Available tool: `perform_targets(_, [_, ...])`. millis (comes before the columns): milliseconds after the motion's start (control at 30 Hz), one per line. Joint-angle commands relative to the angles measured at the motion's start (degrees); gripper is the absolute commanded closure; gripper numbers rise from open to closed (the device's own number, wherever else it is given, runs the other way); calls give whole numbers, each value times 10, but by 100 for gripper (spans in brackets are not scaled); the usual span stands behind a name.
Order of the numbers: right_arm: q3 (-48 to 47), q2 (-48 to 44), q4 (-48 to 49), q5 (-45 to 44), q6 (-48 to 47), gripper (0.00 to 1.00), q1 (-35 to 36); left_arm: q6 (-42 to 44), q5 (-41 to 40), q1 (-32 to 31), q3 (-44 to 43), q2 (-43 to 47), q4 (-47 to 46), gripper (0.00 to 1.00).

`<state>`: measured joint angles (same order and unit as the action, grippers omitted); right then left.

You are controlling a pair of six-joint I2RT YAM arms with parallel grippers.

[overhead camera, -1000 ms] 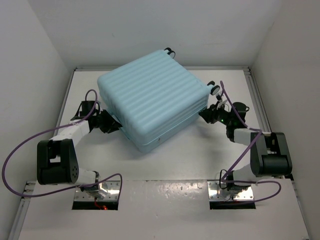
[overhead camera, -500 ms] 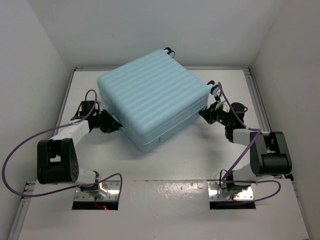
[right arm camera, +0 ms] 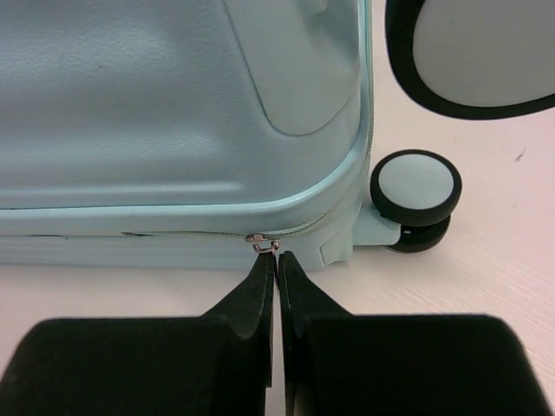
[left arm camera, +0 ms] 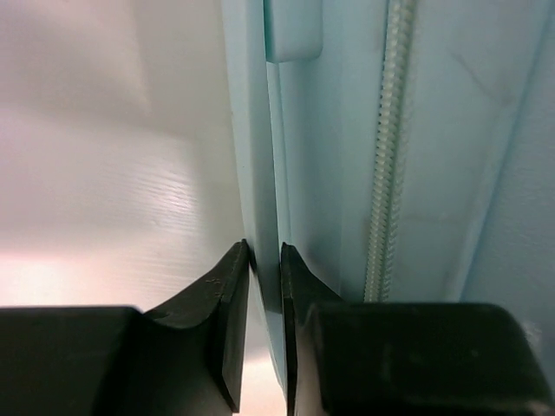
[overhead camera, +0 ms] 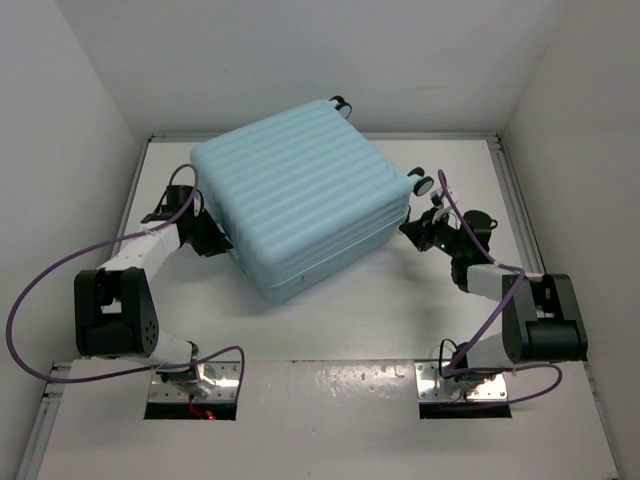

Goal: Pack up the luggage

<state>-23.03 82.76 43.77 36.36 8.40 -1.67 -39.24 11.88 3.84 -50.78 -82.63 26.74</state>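
Here, luggage [overhead camera: 300, 205] closed, pale aqua, ribbed, lying flat.

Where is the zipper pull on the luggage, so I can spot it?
Find the corner of the aqua luggage beside the white-faced wheel, seen in the right wrist view. On the seam just left of that wheel sits the zipper pull. It is the only silver metal bit, at the closed tips of the right gripper.

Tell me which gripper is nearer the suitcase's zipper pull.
Right. The right gripper pinches the zipper pull by the wheeled corner; the left gripper clamps the handle of the luggage on the opposite side.
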Motion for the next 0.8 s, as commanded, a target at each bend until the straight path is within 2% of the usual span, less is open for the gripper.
perform_targets(0, [3, -20, 36, -65, -23, 100, -30, 81, -227, 44, -19, -29, 27, 100])
perform_targets(200, [4, -14, 38, -61, -22, 100, -33, 77, -259, 29, -25, -34, 27, 100])
perform_targets(233, [4, -13, 35, -53, -21, 100, -34, 66, -252, 29, -17, -40, 21, 98])
perform_targets(300, [3, -9, 37, -51, -22, 100, -33, 46, -216, 35, -3, -46, 8, 86])
perform_targets(400, [-1, -6, 40, -43, -20, 100, -32, 37, -181, 35, 2, -72, -13, 76])
perform_targets(633, [-2, 5, 41, -38, -36, 100, -25, 37, -168, 29, -10, -101, -20, 72])
perform_targets(667, [0, 6, 40, -49, -42, 100, -22, 37, -168, 29, -10, -101, -20, 80])
perform_targets(700, [0, 7, 42, -53, -44, 100, -21, 48, -184, 23, -15, -101, -20, 100])
perform_targets(767, [2, 6, 44, -81, -48, 100, -21, 54, -203, 23, -20, -106, -15, 100])
